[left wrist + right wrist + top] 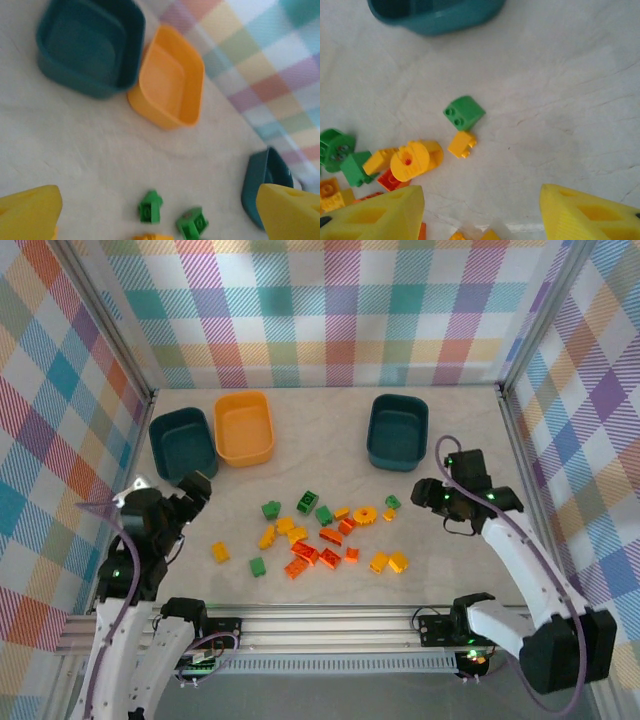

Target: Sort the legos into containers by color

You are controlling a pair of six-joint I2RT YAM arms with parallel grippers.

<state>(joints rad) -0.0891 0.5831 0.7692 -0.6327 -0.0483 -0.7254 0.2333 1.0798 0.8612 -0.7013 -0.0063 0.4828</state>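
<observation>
The legos [320, 535] lie scattered mid-table in orange-red, yellow and green. At the back stand a dark teal tub [182, 440], a yellow-orange tub [244, 427] beside it, and a second teal tub [397, 430] to the right. All three look empty. My left gripper [192, 488] hovers left of the pile, open and holding nothing [160, 220], with two green bricks [150, 206] just ahead of it. My right gripper [435, 495] hangs right of the pile, also open and empty [482, 220]. Ahead of it are a green brick [464, 112] and a small yellow brick [461, 144].
Checked walls close in the table on three sides, and a metal rail [330, 625] runs along the near edge. A round yellow piece [412, 160] lies by the right gripper's left finger. Bare tabletop [460, 560] lies right of the pile.
</observation>
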